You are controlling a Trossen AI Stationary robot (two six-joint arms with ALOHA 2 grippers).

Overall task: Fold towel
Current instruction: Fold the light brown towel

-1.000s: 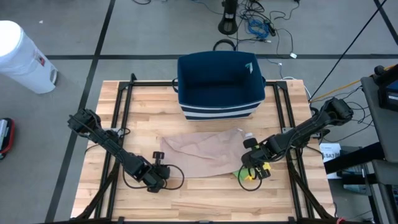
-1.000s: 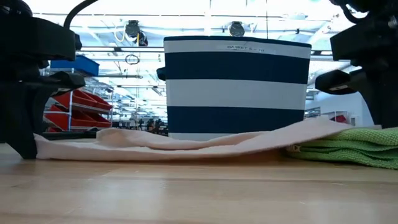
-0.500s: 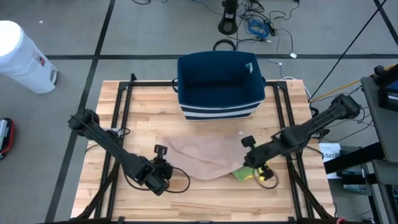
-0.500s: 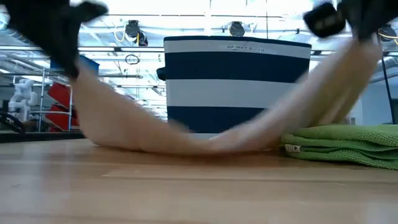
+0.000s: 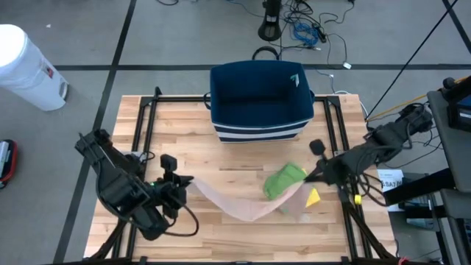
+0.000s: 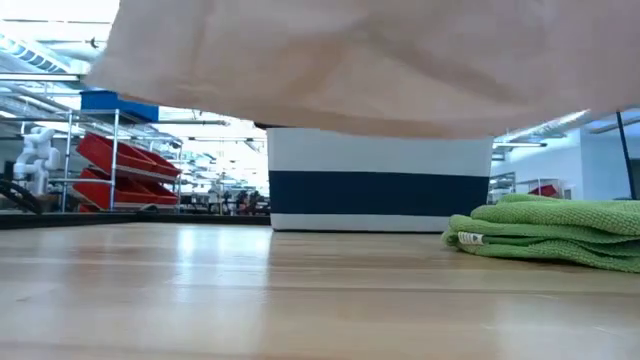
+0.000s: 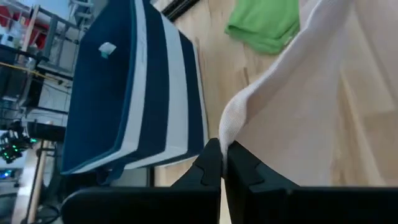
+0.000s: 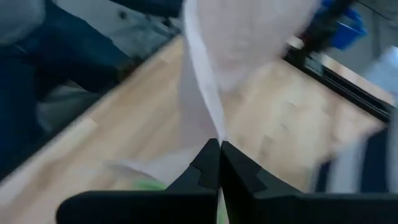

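Gripping one end of the beige towel (image 5: 243, 206), the left end effector (image 5: 180, 182) has its fingers (image 7: 214, 165) pressed together on a bunched corner of the cloth. The right end effector (image 5: 318, 171) likewise pinches the opposite end between fully closed fingers (image 8: 211, 163). Between the two, the towel hangs clear of the table (image 5: 221, 243), sagging in the middle; the low view shows it (image 6: 330, 60) suspended as a broad sheet above the wood. A folded green cloth (image 5: 283, 182) lies on the table under the towel's right part, beside a small yellow item (image 5: 313, 197). Behind them stands the navy and white striped basket (image 5: 259, 103), at the table's far edge.
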